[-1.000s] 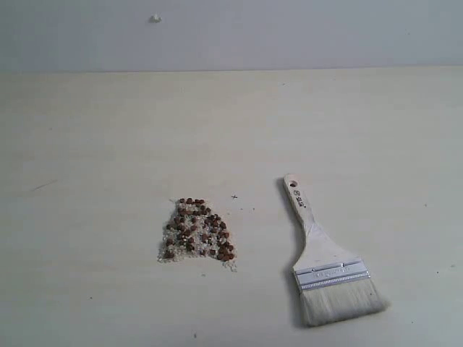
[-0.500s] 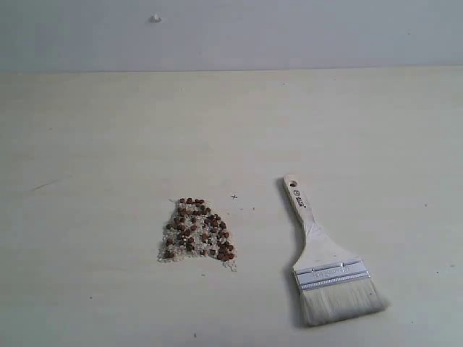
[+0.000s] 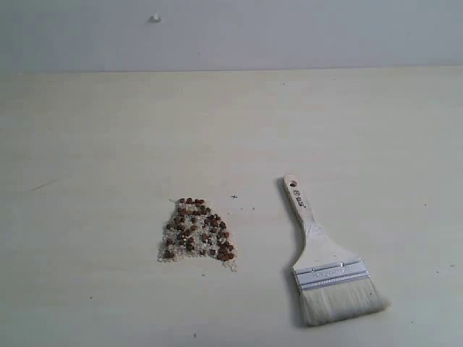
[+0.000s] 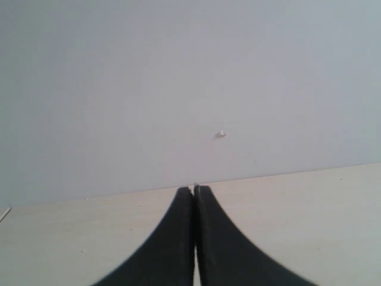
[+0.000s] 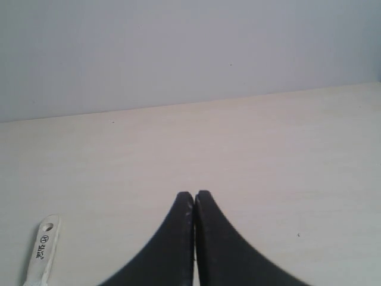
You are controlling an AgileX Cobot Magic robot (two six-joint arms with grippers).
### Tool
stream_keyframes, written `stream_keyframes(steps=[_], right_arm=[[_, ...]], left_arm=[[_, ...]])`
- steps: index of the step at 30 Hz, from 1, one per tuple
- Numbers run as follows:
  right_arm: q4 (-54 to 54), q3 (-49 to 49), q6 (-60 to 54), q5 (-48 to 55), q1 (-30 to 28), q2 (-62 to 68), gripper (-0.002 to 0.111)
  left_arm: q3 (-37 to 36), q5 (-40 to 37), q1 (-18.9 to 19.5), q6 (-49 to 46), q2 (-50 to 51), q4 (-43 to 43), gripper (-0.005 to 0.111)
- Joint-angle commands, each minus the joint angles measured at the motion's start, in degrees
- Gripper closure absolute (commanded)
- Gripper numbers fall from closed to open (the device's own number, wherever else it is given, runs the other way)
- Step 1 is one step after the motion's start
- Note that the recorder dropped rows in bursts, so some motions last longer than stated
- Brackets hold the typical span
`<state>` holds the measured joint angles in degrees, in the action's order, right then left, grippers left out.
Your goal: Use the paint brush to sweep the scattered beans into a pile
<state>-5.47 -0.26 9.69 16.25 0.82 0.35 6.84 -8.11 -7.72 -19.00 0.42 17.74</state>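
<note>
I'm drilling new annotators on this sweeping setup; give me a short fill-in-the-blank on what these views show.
In the exterior view, the paint brush lies to the ____ of the beans.
The left claw and the right claw are both ____.
The right wrist view catches only the brush's ____ end.
Missing: right; shut; handle.

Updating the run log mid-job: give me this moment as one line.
left gripper: shut, empty | right gripper: shut, empty | paint brush: lying on table, ungrasped | beans: one compact pile, apart from brush
</note>
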Motion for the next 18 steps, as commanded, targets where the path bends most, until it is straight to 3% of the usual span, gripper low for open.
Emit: stream_keyframes(steps=[1, 18], right_arm=[[0.01, 0.26, 0.02, -0.12, -0.34, -0.35, 0.108], [0.01, 0.26, 0.02, 0.14, -0.34, -0.35, 0.108]], left_arm=[[-0.19, 0.11, -0.41, -0.13, -0.09, 0.48, 0.107], [-0.19, 0.11, -0.41, -0.13, -0.09, 0.48, 0.107]])
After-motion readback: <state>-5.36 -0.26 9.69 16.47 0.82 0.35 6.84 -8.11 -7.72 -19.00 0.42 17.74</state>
